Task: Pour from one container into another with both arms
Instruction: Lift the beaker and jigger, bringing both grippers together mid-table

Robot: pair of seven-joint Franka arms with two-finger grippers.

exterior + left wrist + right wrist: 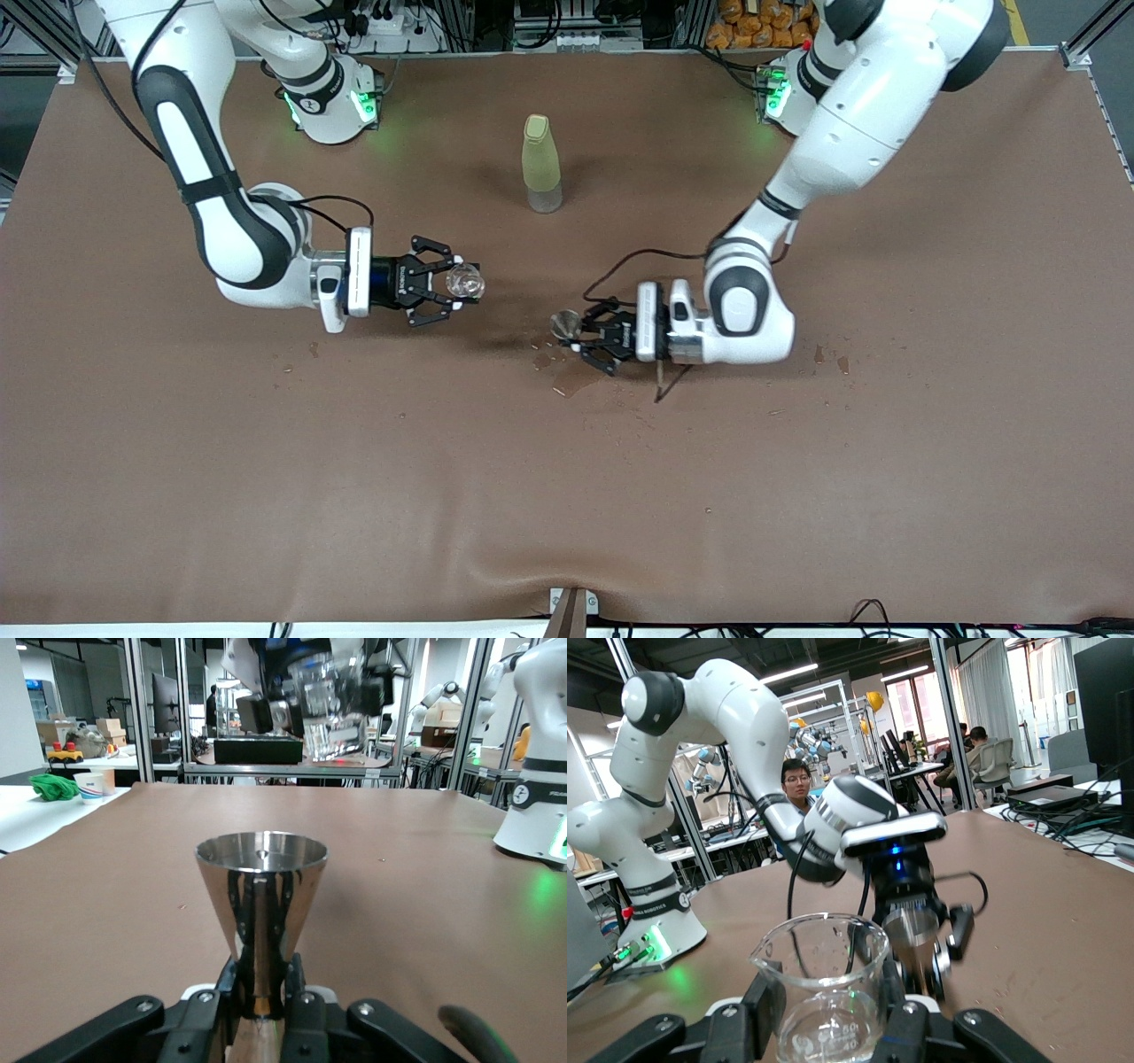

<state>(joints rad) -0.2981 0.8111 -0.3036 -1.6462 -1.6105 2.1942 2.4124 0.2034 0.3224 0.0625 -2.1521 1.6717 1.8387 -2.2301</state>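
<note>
Glass cup (pixel 466 283), upright and clamped in the closed fingers of the right gripper (pixel 462 285), up over the brown table (pixel 354 496) toward the right arm's end from the steel jigger (pixel 566 324). Jigger itself pinched at its narrow waist, upright, in the shut left gripper (pixel 578 340), low over scattered wet spots (pixel 567 383). Farther from the front camera than the jigger, standing well apart: yellow-green bottle (pixel 541 163).

I see a tall yellow-green bottle (pixel 541 163) standing upright on the brown table (pixel 266 496), toward the edge where the bases stand. Small dark spots (pixel 567 388), possibly spills, mark the table's middle.
</note>
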